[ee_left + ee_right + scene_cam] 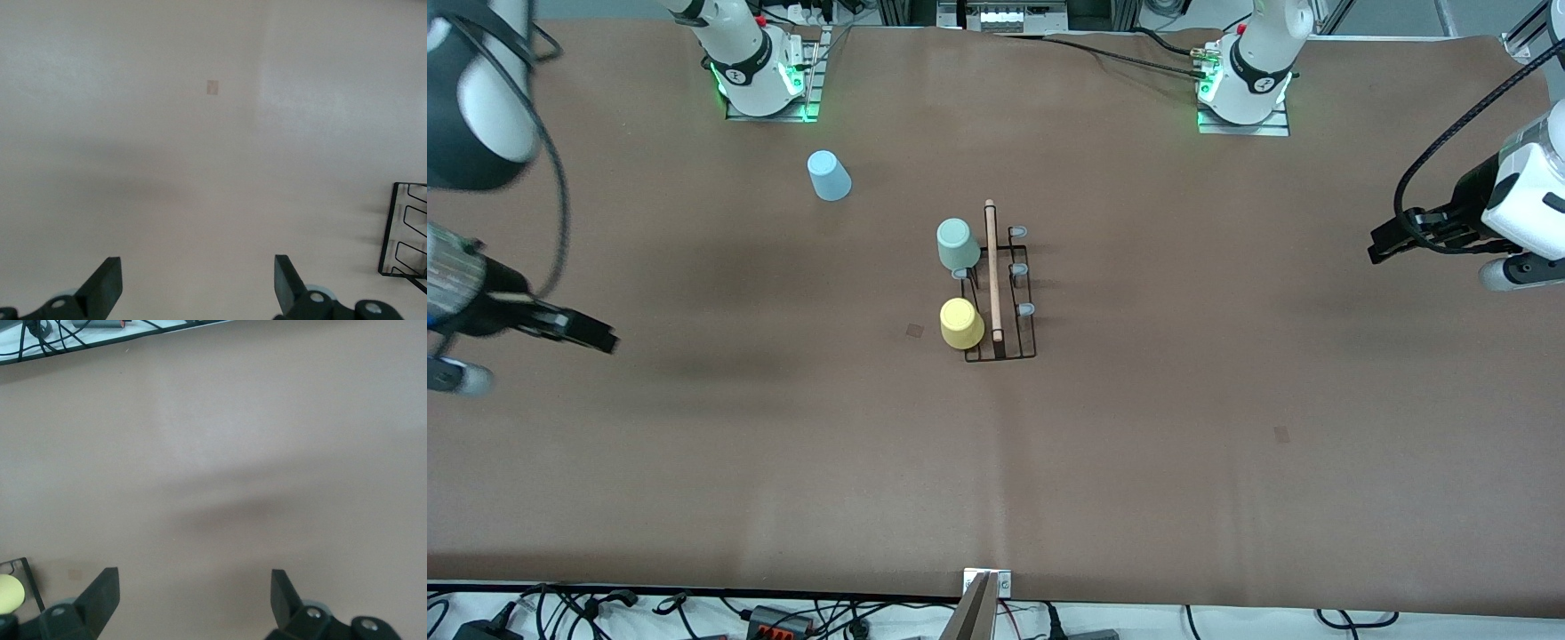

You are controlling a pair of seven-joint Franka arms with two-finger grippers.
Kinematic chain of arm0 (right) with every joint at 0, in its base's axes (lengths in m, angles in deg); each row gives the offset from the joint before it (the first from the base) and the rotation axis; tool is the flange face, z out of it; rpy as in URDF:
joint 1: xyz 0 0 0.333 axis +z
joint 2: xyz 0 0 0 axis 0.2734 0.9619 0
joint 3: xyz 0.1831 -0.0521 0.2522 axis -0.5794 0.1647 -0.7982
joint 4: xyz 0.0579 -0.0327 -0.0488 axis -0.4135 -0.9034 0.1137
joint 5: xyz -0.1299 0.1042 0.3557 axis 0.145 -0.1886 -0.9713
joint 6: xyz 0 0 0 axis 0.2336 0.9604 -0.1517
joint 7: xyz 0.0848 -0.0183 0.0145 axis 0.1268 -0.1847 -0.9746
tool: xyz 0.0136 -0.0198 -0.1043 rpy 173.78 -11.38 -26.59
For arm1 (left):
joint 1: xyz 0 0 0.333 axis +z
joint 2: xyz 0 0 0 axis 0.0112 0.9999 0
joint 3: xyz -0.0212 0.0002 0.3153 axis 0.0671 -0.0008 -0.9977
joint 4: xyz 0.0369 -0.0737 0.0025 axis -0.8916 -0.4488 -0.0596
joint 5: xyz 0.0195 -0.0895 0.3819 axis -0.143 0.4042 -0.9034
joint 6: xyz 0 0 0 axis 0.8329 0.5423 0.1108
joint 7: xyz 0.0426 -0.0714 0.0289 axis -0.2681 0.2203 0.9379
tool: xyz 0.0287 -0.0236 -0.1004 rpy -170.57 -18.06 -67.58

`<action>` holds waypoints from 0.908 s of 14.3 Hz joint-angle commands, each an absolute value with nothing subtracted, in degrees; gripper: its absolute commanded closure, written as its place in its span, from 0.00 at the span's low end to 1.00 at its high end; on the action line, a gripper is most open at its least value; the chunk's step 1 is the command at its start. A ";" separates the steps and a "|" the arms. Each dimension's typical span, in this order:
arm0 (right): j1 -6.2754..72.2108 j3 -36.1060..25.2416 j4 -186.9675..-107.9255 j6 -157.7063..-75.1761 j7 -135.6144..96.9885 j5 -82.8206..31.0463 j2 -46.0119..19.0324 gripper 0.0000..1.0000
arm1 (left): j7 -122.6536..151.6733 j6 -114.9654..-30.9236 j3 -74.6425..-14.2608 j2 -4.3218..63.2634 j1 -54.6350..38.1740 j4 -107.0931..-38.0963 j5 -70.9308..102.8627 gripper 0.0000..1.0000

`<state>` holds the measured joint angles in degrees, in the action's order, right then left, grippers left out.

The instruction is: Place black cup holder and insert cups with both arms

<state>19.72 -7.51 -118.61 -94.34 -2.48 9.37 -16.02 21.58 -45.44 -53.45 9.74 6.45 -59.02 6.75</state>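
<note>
While both arms hang at the two ends of the table, the black cup holder (pixel 1003 298) stands upright near the middle of the brown table (pixel 1183 427), and I take it as the landmark. Its wooden rod handle (pixel 991 271) runs along the top, pointing from the robots' bases toward the front camera. Three grey-blue prong caps (pixel 1019 269) show bare on the side of the holder that faces the left arm's end.

On the side of the holder toward the right arm's end, two cups sit upside down on prongs. The pale green cup (pixel 957 244) is at the part of the holder farther from the front camera, and the yellow cup (pixel 961 324) is at the nearer part. One bare cap shows between them. The light blue cup (pixel 829 175) is not on the holder; it is on the table, well apart from the holder, farther from the front camera and toward the right arm's end.

The right gripper (pixel 596 336) hangs in the air over the table's right arm's end, well apart from the holder, with its fingers (pixel 100 593) spread wide and nothing between them. The left gripper (pixel 1383 244) hangs over the other end, also well apart from the holder; its fingers (pixel 107 283) are spread wide too and grip nothing.
</note>
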 commanded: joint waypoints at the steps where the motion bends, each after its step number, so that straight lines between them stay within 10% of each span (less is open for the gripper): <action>1: 15.08 -11.23 -123.66 -95.04 -8.63 10.87 -20.52 0.00 | 21.16 -45.34 -53.37 8.59 6.71 -59.98 5.74 0.00; 6: 14.29 -10.53 -125.23 -90.65 -13.32 11.31 -22.79 0.00 | 21.15 -45.43 -53.37 8.60 6.62 -59.98 5.66 0.00; 13: 13.58 -10.53 -149.92 -103.39 -14.19 11.93 -38.26 0.00 | 21.15 -45.43 -53.11 8.60 6.71 -59.89 5.66 0.00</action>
